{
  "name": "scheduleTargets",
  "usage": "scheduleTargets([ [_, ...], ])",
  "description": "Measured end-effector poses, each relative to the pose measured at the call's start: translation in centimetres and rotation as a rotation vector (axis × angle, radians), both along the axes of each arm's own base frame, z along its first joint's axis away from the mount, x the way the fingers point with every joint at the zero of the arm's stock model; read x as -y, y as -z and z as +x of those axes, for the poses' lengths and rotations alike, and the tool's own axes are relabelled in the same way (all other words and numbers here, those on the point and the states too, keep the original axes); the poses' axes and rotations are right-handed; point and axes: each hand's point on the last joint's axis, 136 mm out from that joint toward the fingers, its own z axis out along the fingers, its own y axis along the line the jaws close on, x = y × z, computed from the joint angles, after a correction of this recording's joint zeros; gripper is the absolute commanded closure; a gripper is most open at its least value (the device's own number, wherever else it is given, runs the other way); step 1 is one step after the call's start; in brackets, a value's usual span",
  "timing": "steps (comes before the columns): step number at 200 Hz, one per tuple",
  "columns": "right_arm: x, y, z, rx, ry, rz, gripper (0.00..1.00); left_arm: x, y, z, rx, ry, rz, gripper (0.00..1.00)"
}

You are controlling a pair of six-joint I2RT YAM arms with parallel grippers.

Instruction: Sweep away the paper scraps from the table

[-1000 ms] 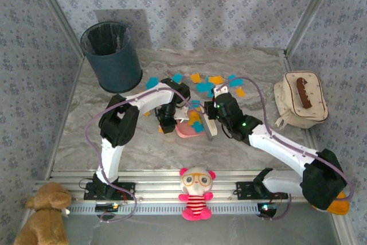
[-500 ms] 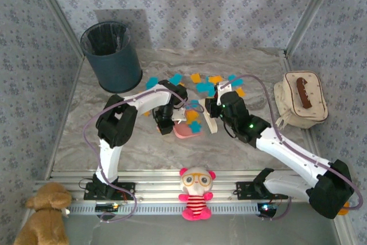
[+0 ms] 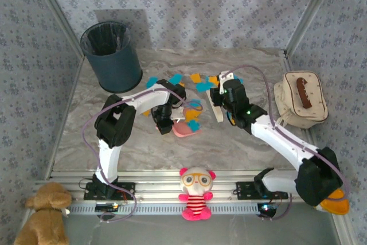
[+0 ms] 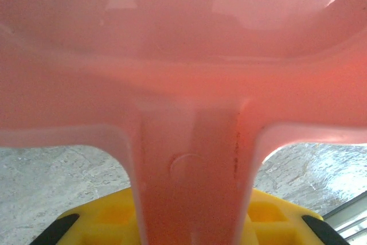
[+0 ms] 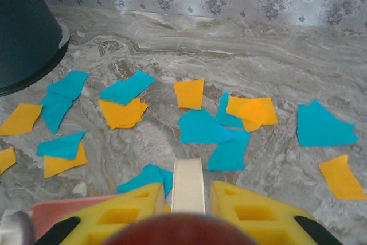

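Blue floral walls (image 3: 189,4) box in the marble-veined table (image 3: 155,150). Top view: dark bin (image 3: 112,55) at 10 o'clock on the table, beige bag (image 3: 301,98) at 3 o'clock, plush doll (image 3: 196,194) on the near rail at 6. The paper scraps (image 3: 202,87), orange and cyan, lie in a loose band beyond table centre, toward 12 o'clock. A few sit at the pink dustpan (image 3: 184,130); on it or just beside it, I cannot tell. I see the left gripper (image 3: 165,122) at the pan's 9 o'clock side and the right gripper (image 3: 217,101) at its 2 o'clock, with a cream tool (image 3: 218,116) slanting down toward 6. Left wrist view: the pan's handle (image 4: 189,170) runs between my yellow fingers (image 4: 103,219), jaws closed onto it, marble showing at 8 and 4 o'clock. Right wrist view: jaws pinched tight on the narrow cream tool (image 5: 187,179), upright between the yellow fingers (image 5: 258,213). Scraps (image 5: 200,124) spread over the table (image 5: 275,55) from 9 round to 3 o'clock ahead of it, one cyan piece just beside the finger at 7. Bin wall (image 5: 23,27) at 10 o'clock, a pink pan corner (image 5: 57,213) at 8.
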Motion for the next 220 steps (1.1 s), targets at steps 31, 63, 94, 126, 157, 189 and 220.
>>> scheduleTargets([
  [31, -1.1, 0.6, 2.2, 0.013, -0.076, -0.036, 1.00, 0.0, 0.0, -0.1, -0.006, -0.025, -0.001, 1.00],
  [63, -3.0, 1.1, 3.5, 0.039, -0.166, -0.066, 1.00, 0.1, 0.0, -0.3, -0.013, -0.052, -0.003, 1.00],
  [94, -4.2, 1.5, 4.6, 0.061, -0.224, -0.090, 1.00, 0.1, -0.1, -0.4, -0.012, -0.079, 0.002, 1.00],
  [126, -4.9, 2.1, 5.4, 0.068, -0.257, -0.115, 1.00, 0.2, -0.1, -0.6, -0.021, -0.102, -0.001, 1.00],
  [157, -5.4, 3.3, 5.5, 0.048, -0.290, -0.135, 1.00, 0.2, -0.2, -0.8, -0.028, -0.110, -0.003, 1.00],
  [189, -5.9, 3.5, 5.2, 0.044, -0.321, -0.139, 1.00, 0.2, -0.2, -0.8, -0.029, -0.116, -0.002, 1.00],
  [220, -6.6, 3.6, 4.4, 0.039, -0.346, -0.139, 1.00, 0.2, -0.2, -0.9, -0.032, -0.118, -0.001, 1.00],
])
